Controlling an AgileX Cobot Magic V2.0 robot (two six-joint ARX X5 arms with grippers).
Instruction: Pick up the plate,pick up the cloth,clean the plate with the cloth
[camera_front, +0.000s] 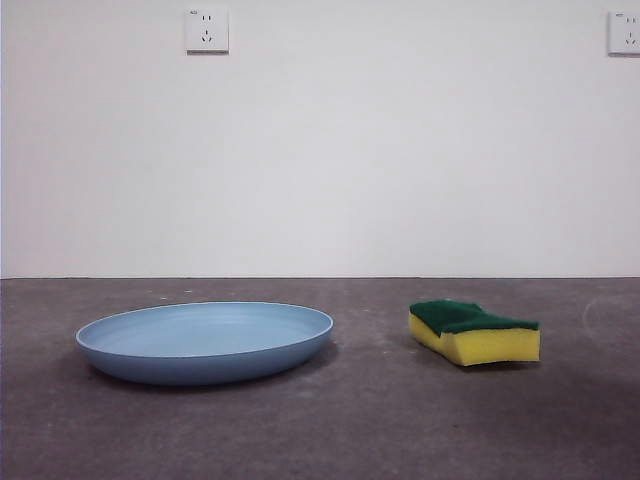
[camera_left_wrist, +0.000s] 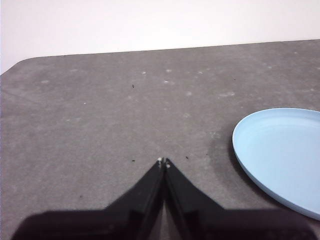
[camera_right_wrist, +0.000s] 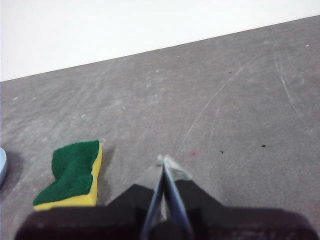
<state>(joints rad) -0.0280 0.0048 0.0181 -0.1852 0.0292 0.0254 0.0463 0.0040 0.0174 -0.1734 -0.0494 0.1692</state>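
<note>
Dark grey tabletop (camera_front: 330, 430) is sitting bare and scuffed under a plain white wall (camera_front: 400, 150) with 2 sockets (camera_front: 207, 29) high up, and neither of my arms is showing in the front view

Plate (camera_front: 205, 342) is lying flat on the table, rim up, nothing in it. Cloth (camera_front: 473, 332) is really a yellow sponge, lying green scouring side up, well apart from the plate and not touching it. Neither is being lifted

I'm holding my left gripper (camera_left_wrist: 163, 161) above the bare table with its jaws pressed together, tips meeting, pinching nothing. Plate (camera_left_wrist: 280, 155) is showing near it in the left wrist view, off to one side of the tips, not between them

I'm holding my right gripper (camera_right_wrist: 164, 160) the same way: jaws closed tip to tip, nothing in them, hanging over empty table. Sponge (camera_right_wrist: 70, 175) is lying beside it, clear of the jaws, and a sliver of the plate's edge is peeking in past the sponge

Progress, as I'm reading it: 0 of 3 steps done. Plate pickup, sponge pickup and wiping are all left. Layout is suggesting left arm for the plate and right arm for the sponge; both pincers need opening before any grasp. Plate rim is low and shallow, so I'm expecting that grip to be the fiddly one
</note>
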